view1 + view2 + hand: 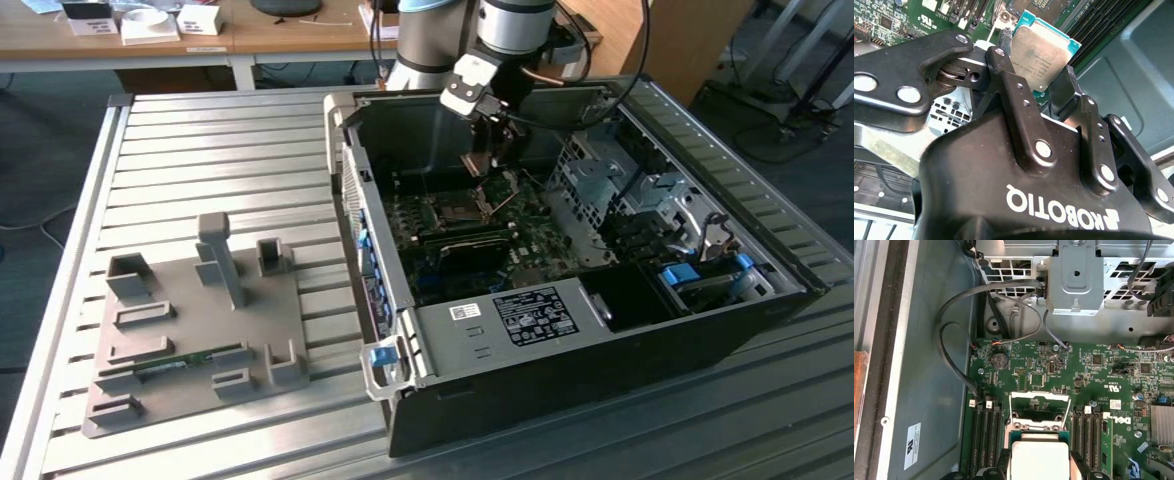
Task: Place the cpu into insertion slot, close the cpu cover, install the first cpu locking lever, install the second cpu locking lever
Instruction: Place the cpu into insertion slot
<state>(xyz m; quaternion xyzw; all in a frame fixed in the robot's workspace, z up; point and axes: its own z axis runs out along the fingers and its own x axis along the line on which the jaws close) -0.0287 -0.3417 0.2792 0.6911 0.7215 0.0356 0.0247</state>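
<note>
Gripper (pixel 1035 67) right up close in the second wrist view: black fingers (pixel 1016 95) drawn in to chip width, pinching the cpu (pixel 1043 45) by two opposite edges, silvery face tilted. Exterior view now, and the arm reaches down into the open computer case (pixel 561 370), lying on the slatted table (pixel 214 150) at the exterior view's right, with a grey fixture tray (pixel 180 290) at its left. First wrist view: cpu held over the green motherboard (pixel 1094 370), close to the insertion slot (pixel 1038 414), dark centre uncovered, chip not yet seated.
</note>
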